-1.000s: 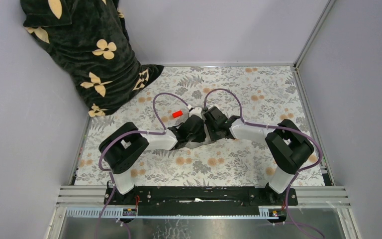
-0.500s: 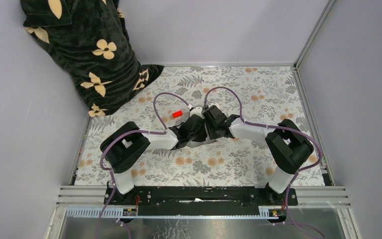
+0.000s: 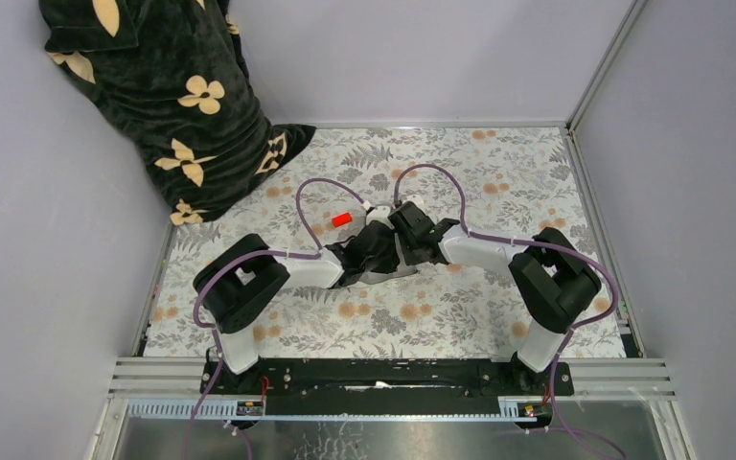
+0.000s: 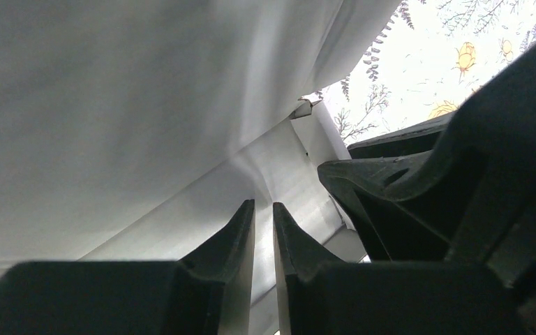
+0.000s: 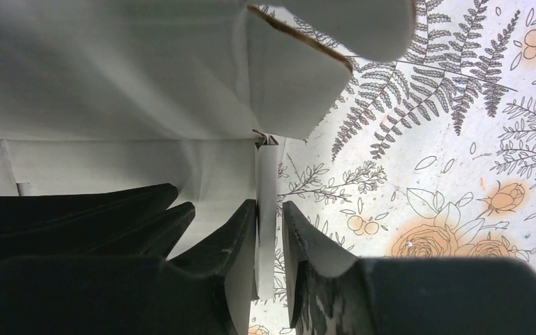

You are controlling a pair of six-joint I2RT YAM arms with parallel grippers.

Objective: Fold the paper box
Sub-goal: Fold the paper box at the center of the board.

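Note:
The paper box (image 3: 393, 275) lies mid-table, almost wholly hidden under both grippers, which meet over it. In the left wrist view its white panels (image 4: 112, 105) fill the left and middle of the frame. My left gripper (image 4: 264, 204) (image 3: 381, 251) is pushed in against them, its jaws a thin slit apart with white cardboard in the slit. In the right wrist view the box (image 5: 112, 70) is partly folded, one flap curling up. My right gripper (image 5: 270, 202) (image 3: 405, 245) straddles an upright panel edge (image 5: 266, 209). That edge rests on the left finger, with a small gap to the right finger.
A small red rectangle (image 3: 342, 219) lies just left of the grippers. A dark cloth with cream flowers (image 3: 172, 96) is heaped in the back left corner. The floral table cover (image 3: 498, 163) is bounded by grey walls and a metal rail (image 3: 589, 206) on the right.
My right arm has edged a little left toward the box and its jaws have narrowed around the panel edge. The left arm has not moved.

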